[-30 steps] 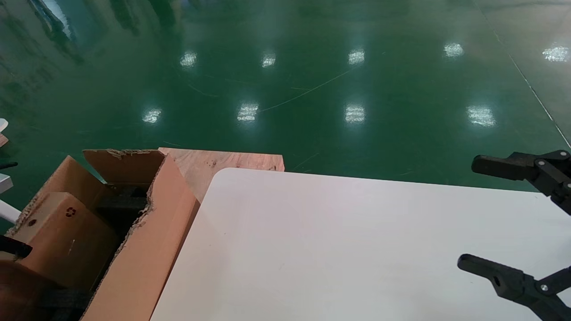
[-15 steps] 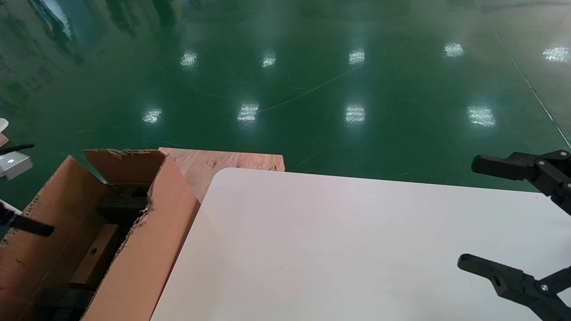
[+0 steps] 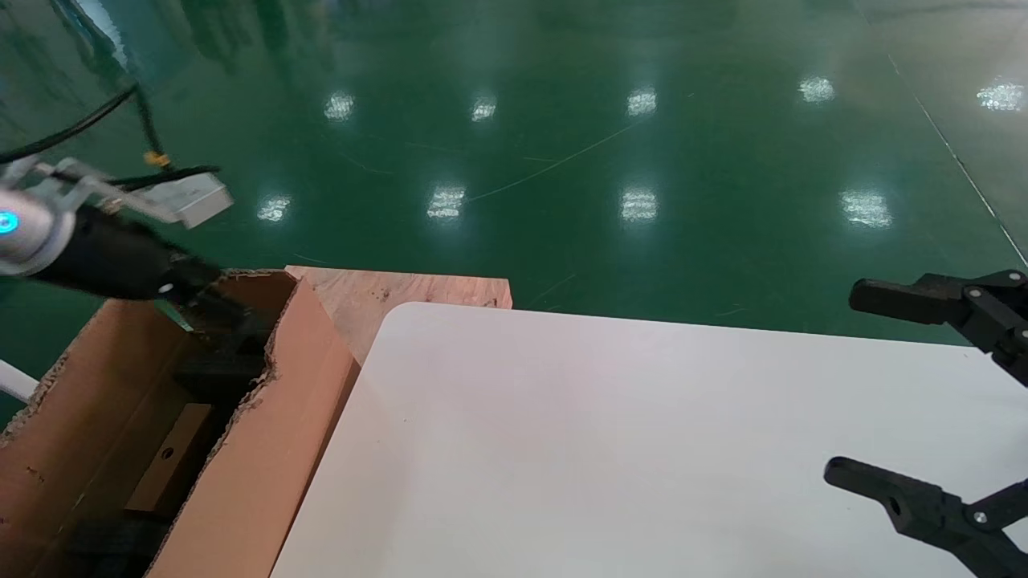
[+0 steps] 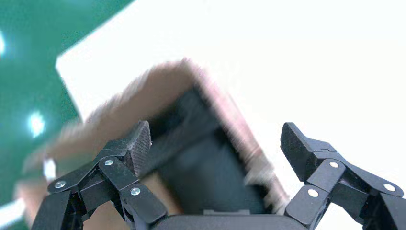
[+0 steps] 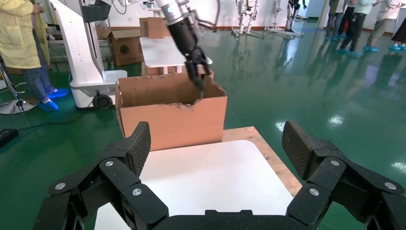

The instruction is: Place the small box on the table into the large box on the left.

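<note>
Right hand [image 3: 923, 393]: fingers spread wide, holding nothing, parked over the edge of the surface farthest from the large box.
Surface [image 3: 610, 449]: white top with rounded corners, directly beside the large box's long wall.
Small box [image 3: 165, 470]: lies inside the large box, low against its dark interior, round hole facing up.
Large box [image 3: 265, 449]: brown carton with ragged torn rim, standing against the surface's side.
Left hand [image 4: 215, 143]: fingers spread, gripping nothing, raised over the far end of the large box's opening.
Wooden board [image 3: 401, 293]: bare, behind the large box's far corner.
Floor [image 3: 562, 144]: glossy green, beyond the large box.
</note>
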### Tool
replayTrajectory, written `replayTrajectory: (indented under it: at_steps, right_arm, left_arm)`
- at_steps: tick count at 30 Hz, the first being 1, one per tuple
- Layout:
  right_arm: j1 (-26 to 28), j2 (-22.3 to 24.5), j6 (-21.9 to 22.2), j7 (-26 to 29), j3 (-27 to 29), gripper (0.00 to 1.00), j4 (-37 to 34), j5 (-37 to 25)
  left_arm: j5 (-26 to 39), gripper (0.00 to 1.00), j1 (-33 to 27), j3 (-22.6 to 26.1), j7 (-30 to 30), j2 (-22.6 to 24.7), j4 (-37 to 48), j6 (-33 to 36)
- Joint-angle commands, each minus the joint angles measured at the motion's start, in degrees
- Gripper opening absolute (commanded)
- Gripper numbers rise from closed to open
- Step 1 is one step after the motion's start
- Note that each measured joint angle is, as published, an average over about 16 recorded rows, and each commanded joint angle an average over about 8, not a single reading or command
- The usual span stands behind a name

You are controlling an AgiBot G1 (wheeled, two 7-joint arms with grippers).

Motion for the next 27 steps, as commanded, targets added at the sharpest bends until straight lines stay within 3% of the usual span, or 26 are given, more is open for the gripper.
replayTrajectory:
  at_steps: [1, 12, 19, 27]
  right_arm:
    - [0.0, 0.0, 0.0, 0.0, 0.0, 1.0, 0.0, 0.0]
    - [0.0, 0.0, 0.0, 0.0, 0.0, 1.0, 0.0, 0.0]
    - [0.0, 0.0, 0.0, 0.0, 0.0, 1.0, 0.0, 0.0]
    - [0.0, 0.0, 0.0, 0.0, 0.0, 1.0, 0.0, 0.0]
  left_arm:
    - [-1.0, 1.0, -0.4, -0.8, -0.2, 0.5, -3.3, -0.9]
    - [-6.2, 1.0, -1.0, -4.4, -0.7, 4.1, -12.9, -5.7]
    - [-7.7, 1.0, 0.1, -6.5, 0.0, 4.6, -14.7, -6.4]
    - [-11.1, 1.0, 7.7, -15.8, 4.4, 5.0, -15.5, -3.6]
